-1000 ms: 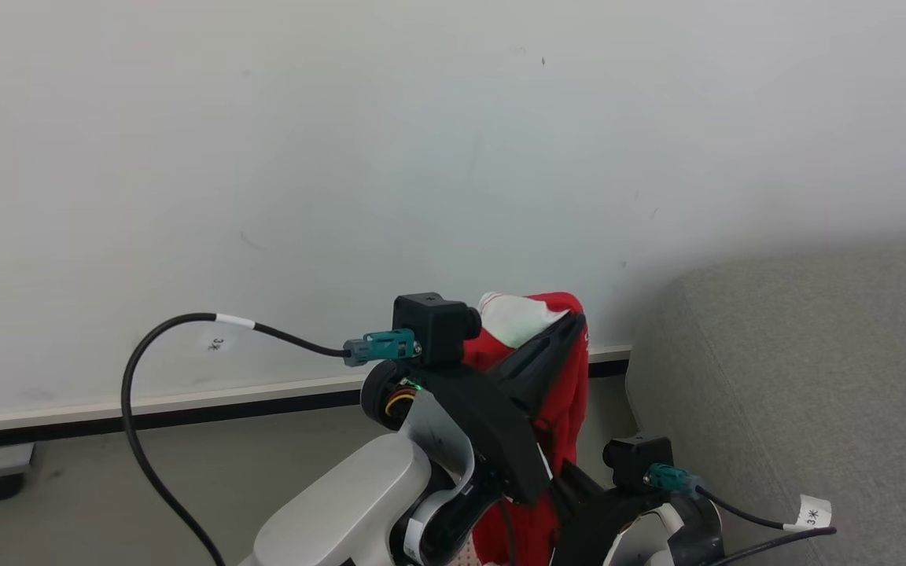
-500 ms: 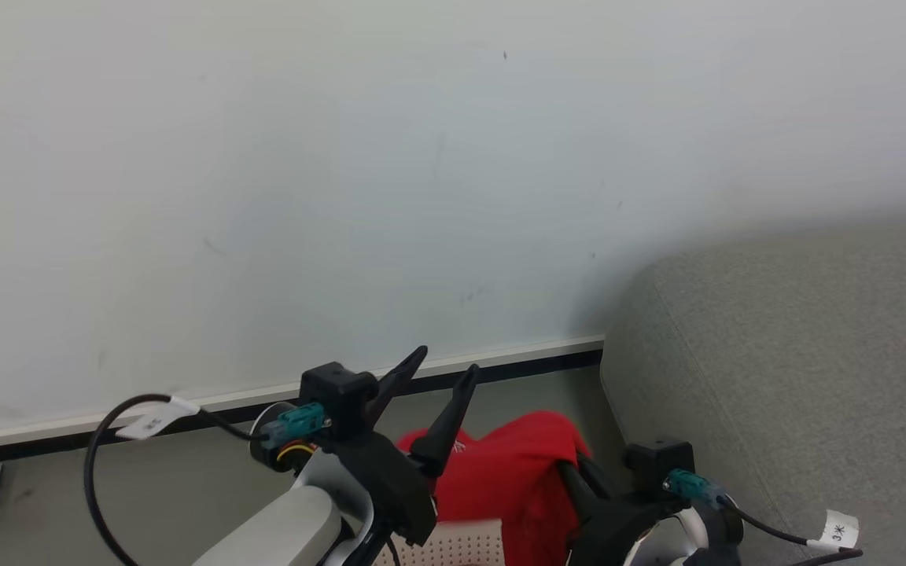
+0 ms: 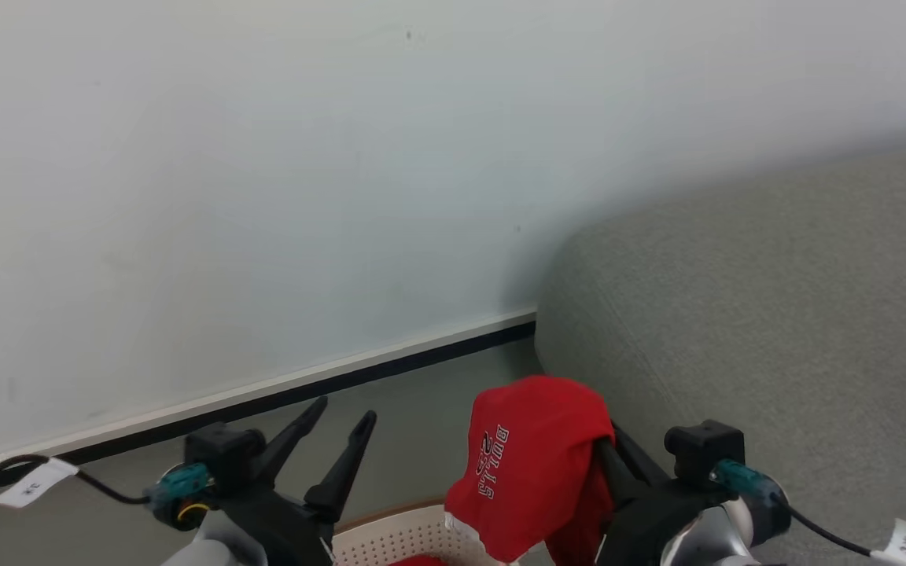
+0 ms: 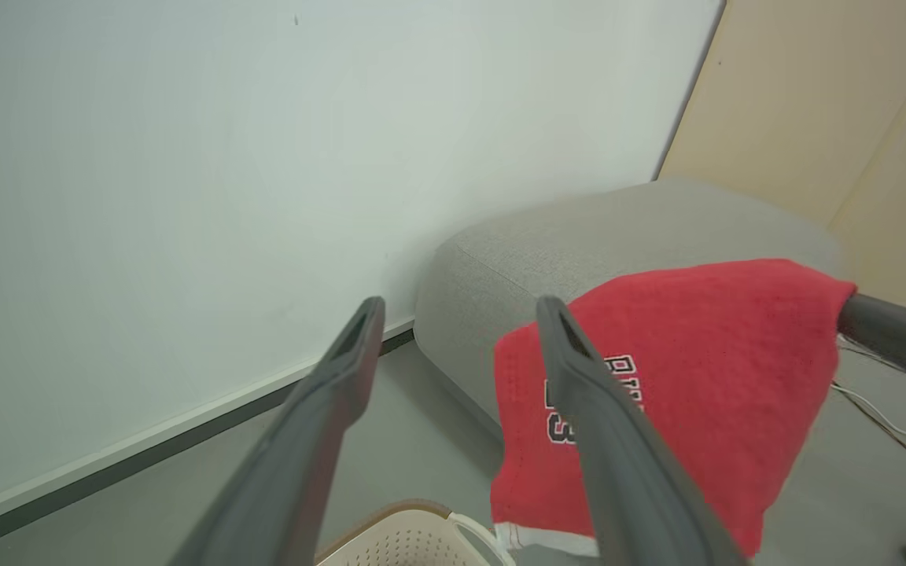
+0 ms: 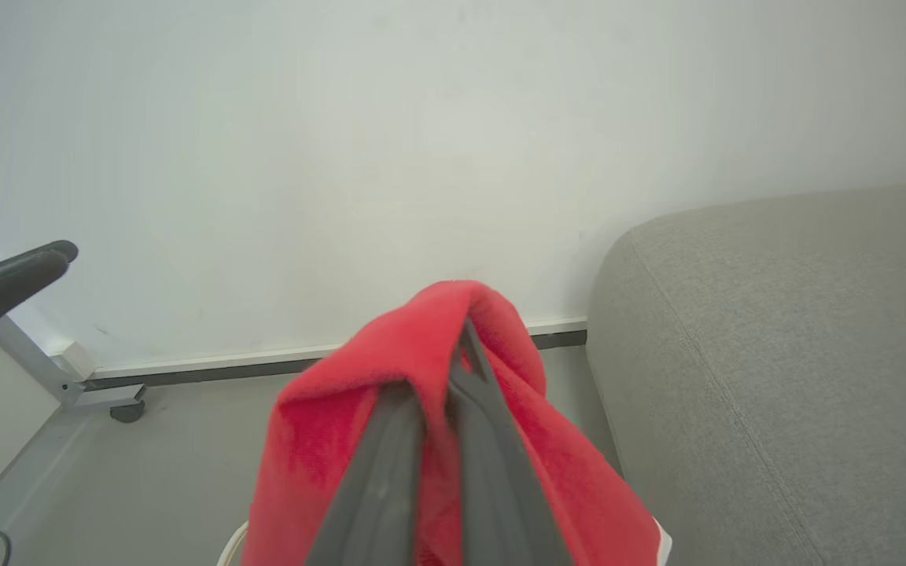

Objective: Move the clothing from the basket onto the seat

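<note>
Head view, quick update. Looks like a handoff just wrapped. Seeing the left gripper spread wide and empty now, well apart from the jersey. Had that same cloth clamped up high in front of the wall a second ago, then let go roughly half a second back. Over to the right gripper: pressed together on a fold of the red fabric, with the rest draped over the fingers and hanging down, lettering facing out. Was sitting partly open underneath a second ago, so must have snapped shut right around the release. Worth noting a shift of the whole picture too; putting that down to the camera turning, not furniture moving. Ends up showing a lot more of the grey sofa on the right. As for the jersey itself: up in the air, above the basket rim, just beside the sofa's edge, not on it yet. Also spotting a scrap of red down inside the basket, so probably more to fetch after this. Guessing next: swing right, drop on the cushion. Only a small pinch though, so could slip.
</note>
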You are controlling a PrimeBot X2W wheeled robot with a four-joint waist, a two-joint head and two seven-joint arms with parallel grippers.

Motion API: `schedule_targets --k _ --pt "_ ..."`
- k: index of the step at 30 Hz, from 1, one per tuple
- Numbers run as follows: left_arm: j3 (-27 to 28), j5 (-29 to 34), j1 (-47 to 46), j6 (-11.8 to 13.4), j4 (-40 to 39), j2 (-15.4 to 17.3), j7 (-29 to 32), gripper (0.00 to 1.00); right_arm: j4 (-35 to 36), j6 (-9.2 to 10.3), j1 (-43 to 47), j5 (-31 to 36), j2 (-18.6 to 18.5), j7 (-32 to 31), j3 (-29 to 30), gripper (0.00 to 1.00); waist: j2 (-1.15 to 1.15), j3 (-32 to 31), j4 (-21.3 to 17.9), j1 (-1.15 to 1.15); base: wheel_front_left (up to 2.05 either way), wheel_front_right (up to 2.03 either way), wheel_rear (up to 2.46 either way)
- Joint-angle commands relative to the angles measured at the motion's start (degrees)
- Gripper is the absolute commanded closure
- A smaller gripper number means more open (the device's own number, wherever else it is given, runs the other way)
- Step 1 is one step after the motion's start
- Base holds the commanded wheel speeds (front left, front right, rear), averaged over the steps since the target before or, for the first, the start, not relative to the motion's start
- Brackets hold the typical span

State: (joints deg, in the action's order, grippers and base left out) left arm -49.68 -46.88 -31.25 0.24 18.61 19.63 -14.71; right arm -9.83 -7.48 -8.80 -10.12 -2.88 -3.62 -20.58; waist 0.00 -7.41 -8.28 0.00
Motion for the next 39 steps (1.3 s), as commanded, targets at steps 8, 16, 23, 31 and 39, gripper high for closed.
schedule_targets --k 8,16,23,31,39 --pt "6.4 2.3 6.2 0.8 -3.4 4.4 -0.6 0.0 9.2 -0.02 4.9 1.6 -0.4 -2.9 3.4 1.0 0.0 4.7 -14.5 0.0 0.0 0.0 0.0" --pt "7.3 5.7 7.9 1.1 -7.3 3.6 -0.6 0.0 13.7 -0.02 9.6 1.4 0.0 -2.6 7.7 1.0 0.0 7.6 -21.3 0.0 0.0 0.0 0.0" --pt "5.2 6.6 4.4 -1.1 -6.1 2.1 0.9 0.0 16.5 -0.02 12.6 0.0 0.0 -0.7 10.3 1.0 0.0 10.6 -23.1 0.0 0.0 0.0 0.0" --pt "4.0 7.4 2.0 -1.9 -5.4 1.4 1.9 0.0 16.6 -0.02 11.7 -1.6 0.1 0.4 10.7 1.0 0.0 13.6 -23.6 0.0 0.0 0.0 0.0" --pt "3.9 8.6 1.1 -0.6 -7.7 3.5 3.9 0.0 10.6 -0.02 -1.2 0.1 -0.4 -0.2 7.4 1.0 0.0 19.4 -23.9 0.0 0.0 0.0 0.0"
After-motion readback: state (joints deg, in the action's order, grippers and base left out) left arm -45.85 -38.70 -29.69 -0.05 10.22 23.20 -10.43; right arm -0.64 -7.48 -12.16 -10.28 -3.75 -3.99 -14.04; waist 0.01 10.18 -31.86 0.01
